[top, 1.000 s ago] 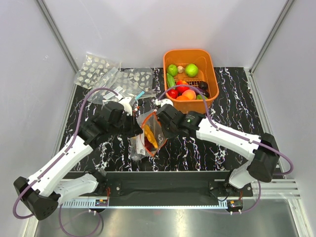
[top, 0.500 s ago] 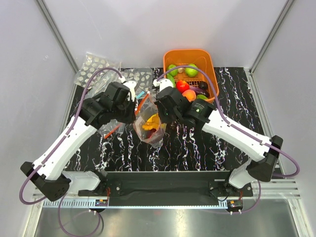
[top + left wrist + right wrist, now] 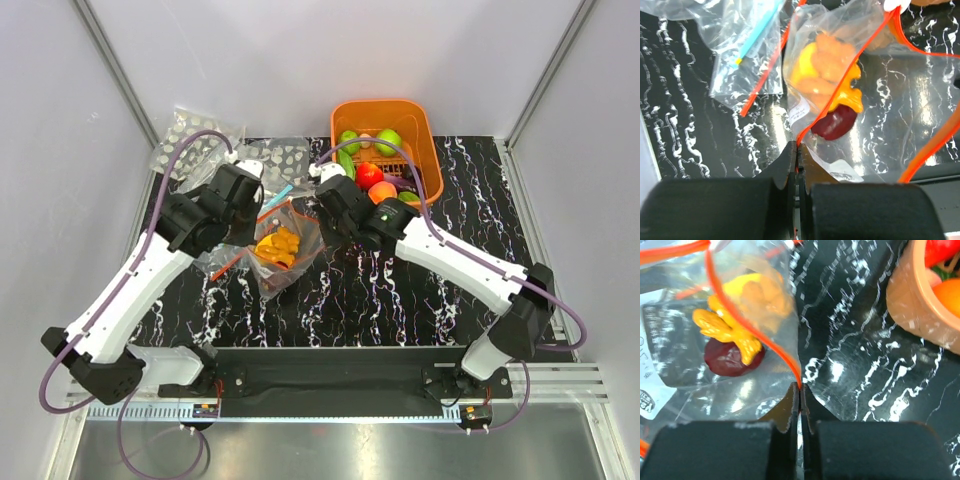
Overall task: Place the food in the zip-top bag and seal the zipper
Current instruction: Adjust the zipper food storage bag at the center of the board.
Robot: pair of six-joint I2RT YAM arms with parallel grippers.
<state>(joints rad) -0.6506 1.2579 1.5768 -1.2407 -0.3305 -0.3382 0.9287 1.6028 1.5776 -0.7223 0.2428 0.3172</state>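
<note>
The left end effector (image 3: pixel 796 149) and right end effector (image 3: pixel 800 388) each pinch shut on one lip of the open zipper (image 3: pixel 832 96), stretching the bag (image 3: pixel 285 270) taut between them over the desk (image 3: pixel 400 290), I'd guess so the food (image 3: pixel 747 305) inside sits low while the mouth is held open.

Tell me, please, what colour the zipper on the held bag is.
Red-orange; the zipper shows best in the left wrist view.

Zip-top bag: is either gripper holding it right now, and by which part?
Both. The left gripper and right gripper are each shut on the zipper of the zip-top bag, on opposite lips of its mouth.
</note>
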